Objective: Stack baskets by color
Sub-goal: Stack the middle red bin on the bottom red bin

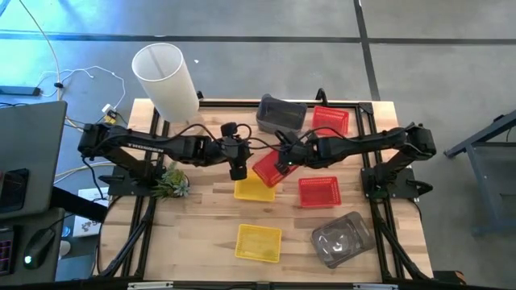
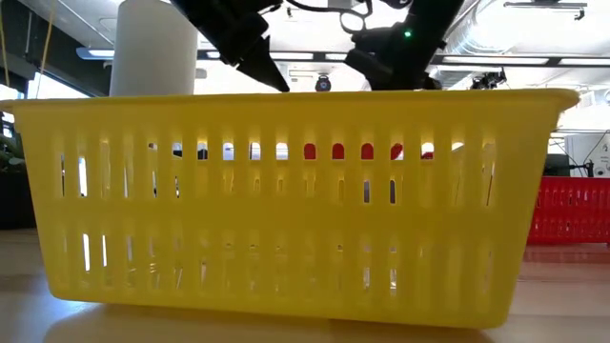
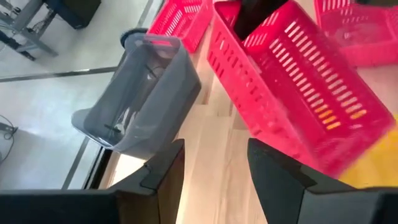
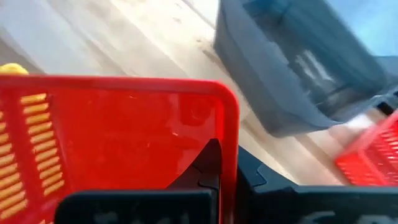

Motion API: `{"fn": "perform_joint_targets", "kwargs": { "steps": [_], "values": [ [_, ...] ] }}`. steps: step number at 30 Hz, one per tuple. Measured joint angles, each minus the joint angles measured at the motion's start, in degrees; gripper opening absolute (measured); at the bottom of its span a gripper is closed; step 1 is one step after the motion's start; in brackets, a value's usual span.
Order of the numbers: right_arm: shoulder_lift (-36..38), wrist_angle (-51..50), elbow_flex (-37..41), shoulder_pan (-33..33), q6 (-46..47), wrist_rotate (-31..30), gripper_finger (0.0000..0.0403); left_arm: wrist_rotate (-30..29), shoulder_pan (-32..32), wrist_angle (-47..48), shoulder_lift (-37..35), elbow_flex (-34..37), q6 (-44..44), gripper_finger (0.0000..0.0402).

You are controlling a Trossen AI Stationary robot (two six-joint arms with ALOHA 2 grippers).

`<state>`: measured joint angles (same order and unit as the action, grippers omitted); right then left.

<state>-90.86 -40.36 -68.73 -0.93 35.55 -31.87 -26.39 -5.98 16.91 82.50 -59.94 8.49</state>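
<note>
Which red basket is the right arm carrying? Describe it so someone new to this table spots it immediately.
Start at the tall white cylinder at the table's far left corner, then look across to the middle, where both arms meet. The held red basket hangs there, clamped on its rim by the right gripper. Unlike the two red baskets lying flat on the wood, it is tilted, overlapping a yellow basket.

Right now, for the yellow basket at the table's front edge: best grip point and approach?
Take the yellow basket by one long wall, jaws straddling the thin rim, coming straight down from above. It sits flat, open side up and empty, clear of the grey basket beside it. The low view shows slotted walls flaring outward, so a side pinch would probably slip.
</note>
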Motion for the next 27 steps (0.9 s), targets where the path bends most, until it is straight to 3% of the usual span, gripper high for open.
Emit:
{"fn": "perform_joint_targets", "kwargs": {
  "steps": [12, 19, 27],
  "values": [
    [7.3, -9.7, 0.0, -0.4, 1.6, -7.1, 0.0, 0.2, -0.1, 0.1, 0.0, 0.0, -3.8, 0.0157],
    [11.5, -21.7, 0.0, -4.8, 14.1, -11.4, 0.0, 0.5, -0.1, 0.1, 0.0, 0.0, -3.8, 0.0157],
    [16.4, -30.8, 5.2, -11.3, 33.7, -11.1, 0.0, 0.6, -0.1, 0.2, 0.0, 0.0, -3.8, 0.0157]
  ]
}}
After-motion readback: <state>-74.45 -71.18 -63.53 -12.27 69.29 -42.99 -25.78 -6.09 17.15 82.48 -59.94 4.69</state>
